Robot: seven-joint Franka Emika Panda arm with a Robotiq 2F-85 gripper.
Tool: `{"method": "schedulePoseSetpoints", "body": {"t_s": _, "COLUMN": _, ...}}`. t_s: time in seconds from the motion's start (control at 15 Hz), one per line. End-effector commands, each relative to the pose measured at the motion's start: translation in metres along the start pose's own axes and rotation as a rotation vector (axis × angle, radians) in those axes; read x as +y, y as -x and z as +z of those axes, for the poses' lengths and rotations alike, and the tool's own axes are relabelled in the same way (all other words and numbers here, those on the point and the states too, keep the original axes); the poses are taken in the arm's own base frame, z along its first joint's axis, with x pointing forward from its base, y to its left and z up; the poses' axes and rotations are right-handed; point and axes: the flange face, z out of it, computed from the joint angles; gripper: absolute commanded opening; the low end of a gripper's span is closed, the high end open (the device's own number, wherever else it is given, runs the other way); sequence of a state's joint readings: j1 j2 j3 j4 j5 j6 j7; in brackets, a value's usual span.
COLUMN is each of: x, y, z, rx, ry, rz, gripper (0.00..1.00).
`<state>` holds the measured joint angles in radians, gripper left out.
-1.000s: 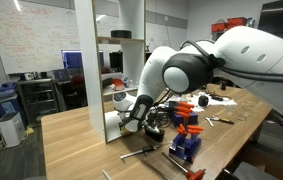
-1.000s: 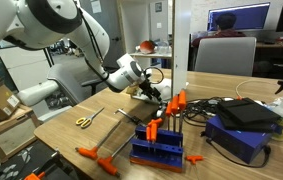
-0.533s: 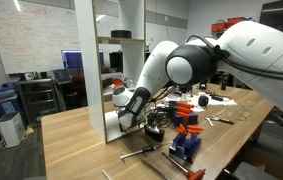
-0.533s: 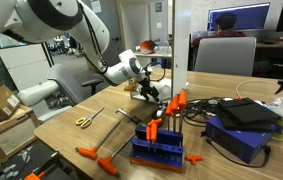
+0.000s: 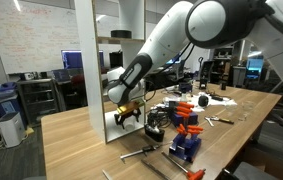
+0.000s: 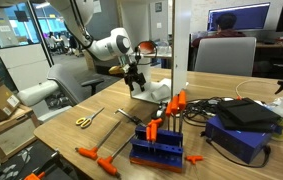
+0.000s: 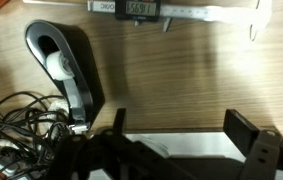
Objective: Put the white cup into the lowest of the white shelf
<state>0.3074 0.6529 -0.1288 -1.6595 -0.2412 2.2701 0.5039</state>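
Observation:
The white shelf [image 5: 86, 70] stands tall on the wooden table; in an exterior view it shows edge-on [image 6: 190, 50]. My gripper [image 5: 129, 116] hangs at the open front of its lowest tier, above the table, and also shows in an exterior view [image 6: 134, 85]. In the wrist view the gripper [image 7: 181, 130] is open and empty, with one dark finger [image 7: 247, 130] on each side of a flat white surface [image 7: 176, 145]. A small whitish shape [image 5: 120, 101] low in the shelf may be the white cup; I cannot tell for sure.
A caliper [image 7: 171, 10], a black and silver device [image 7: 63, 68] and tangled cables [image 7: 21, 125] lie on the table near the gripper. Orange-handled hex keys, a blue holder, scissors [image 6: 85, 119] and a dark box [image 6: 243, 122] lie further out.
The arm has swung upward and the elbow has lifted out of the way. The gripper has risen and shifted across the table and stays open.

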Motion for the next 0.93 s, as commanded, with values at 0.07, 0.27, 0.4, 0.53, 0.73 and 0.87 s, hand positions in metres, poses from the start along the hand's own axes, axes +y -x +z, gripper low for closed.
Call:
{"method": "schedulePoseSetpoints", "body": {"t_s": 0.07, "x": 0.000, "y": 0.066, "z": -0.085, "rx": -0.068, "ry": -0.153, "rz": -0.073, "gripper": 1.00}}
{"method": "schedulePoseSetpoints", "body": {"t_s": 0.27, "x": 0.000, "y": 0.105, "z": -0.132, "rx": -0.059, "ry": -0.306, "rz": -0.123, "gripper": 1.00}}
{"method": "schedulePoseSetpoints", "body": {"t_s": 0.4, "x": 0.008, "y": 0.131, "z": -0.159, "rx": -0.034, "ry": -0.374, "rz": -0.179, "gripper": 1.00}}
{"method": "schedulePoseSetpoints", "body": {"t_s": 0.53, "x": 0.023, "y": 0.156, "z": -0.183, "rx": -0.016, "ry": -0.390, "rz": -0.243, "gripper": 1.00}}
{"method": "schedulePoseSetpoints", "body": {"t_s": 0.73, "x": 0.060, "y": 0.187, "z": -0.209, "rx": -0.046, "ry": -0.331, "rz": -0.278, "gripper": 1.00}}
{"method": "schedulePoseSetpoints", "body": {"t_s": 0.87, "x": 0.085, "y": 0.202, "z": -0.223, "rx": -0.073, "ry": -0.306, "rz": -0.278, "gripper": 1.00}}
